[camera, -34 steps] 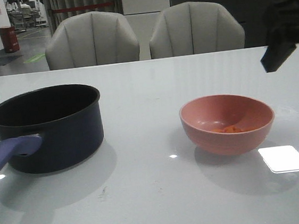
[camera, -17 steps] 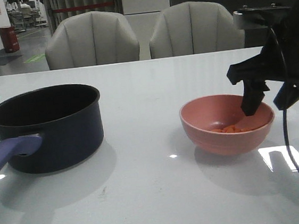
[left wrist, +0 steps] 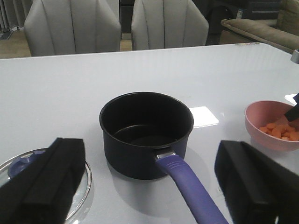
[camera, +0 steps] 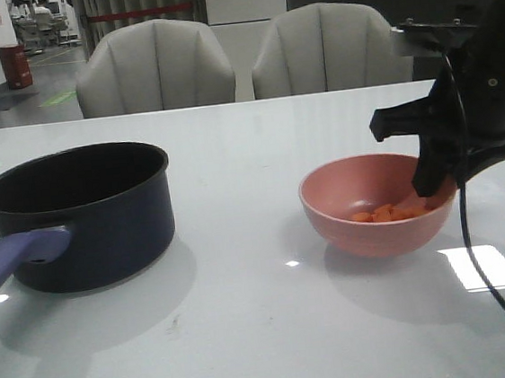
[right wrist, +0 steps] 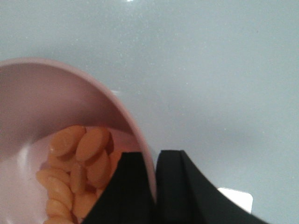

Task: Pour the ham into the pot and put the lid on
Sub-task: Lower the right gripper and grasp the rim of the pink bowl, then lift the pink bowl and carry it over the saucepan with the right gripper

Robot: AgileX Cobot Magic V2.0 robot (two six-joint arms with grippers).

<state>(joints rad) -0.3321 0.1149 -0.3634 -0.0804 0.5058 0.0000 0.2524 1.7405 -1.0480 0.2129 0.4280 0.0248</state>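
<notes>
Change: over the last second the right gripper (camera: pixel 435 190) has come in from the far right edge and dropped onto the pink bowl (camera: pixel 379 228); the bowl has shifted a little toward the pot and its contents have slid.
Right jaws: pinching the bowl's rim (right wrist: pixel 140 140), one finger inside, one outside.
Left jaws: the left gripper (left wrist: pixel 149 186) is spread wide, holding nothing, held back from the pot (left wrist: pixel 145 133).
Ham: the ham (camera: pixel 391 213) lies heaped in the bowl, not yet poured.
Pot: empty, handle (left wrist: pixel 189 191) toward the robot.
Lid: the lid (left wrist: pixel 46 179) rests on the desk just beside the pot.
Meaning: the bowl looks gripped; lifting and carrying it over comes next.
Surface: the desk (camera: pixel 268 332) is glossy white with bright reflections.
Room: two grey chairs (camera: pixel 154 68) behind, dim office beyond.
</notes>
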